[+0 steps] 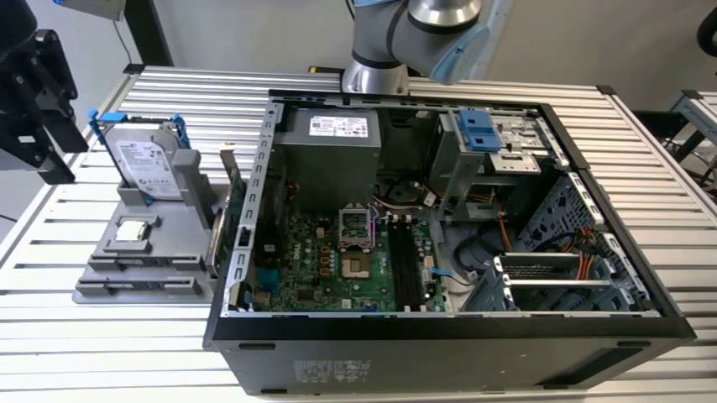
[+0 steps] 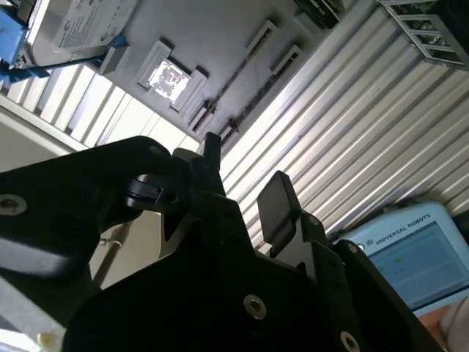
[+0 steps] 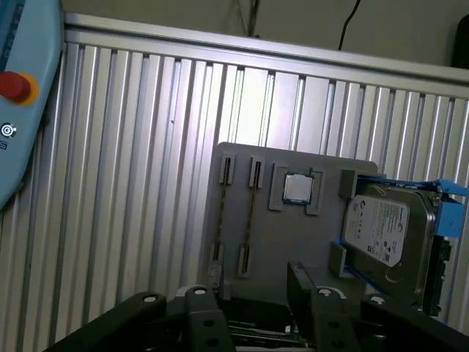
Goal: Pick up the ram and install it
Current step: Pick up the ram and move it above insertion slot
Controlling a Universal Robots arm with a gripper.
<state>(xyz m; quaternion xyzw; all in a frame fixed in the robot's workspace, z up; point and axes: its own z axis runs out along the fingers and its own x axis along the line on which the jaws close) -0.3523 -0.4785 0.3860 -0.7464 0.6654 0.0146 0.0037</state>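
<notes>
Two thin ram sticks stand on edge in the slots of a grey holder (image 1: 101, 290), and the near one shows as a dark strip (image 1: 143, 265). In the first wrist view they are two narrow lines (image 3: 222, 213) on the holder plate. In the second wrist view they run slantwise (image 2: 253, 51). My gripper (image 1: 45, 159) hangs high at the exterior view's left edge, above and apart from the holder. Both wrist views show it open with nothing between its fingers (image 3: 249, 293) (image 2: 242, 176). The motherboard's black slots (image 1: 405, 264) lie inside the open computer case.
On the same holder stand a silver hard drive in a blue bracket (image 1: 151, 164) and a small square CPU chip (image 1: 134, 228). The open case (image 1: 448, 336) takes up the middle of the ribbed aluminium table (image 1: 67, 353). A light-blue teach pendant (image 2: 418, 257) lies well away from the holder.
</notes>
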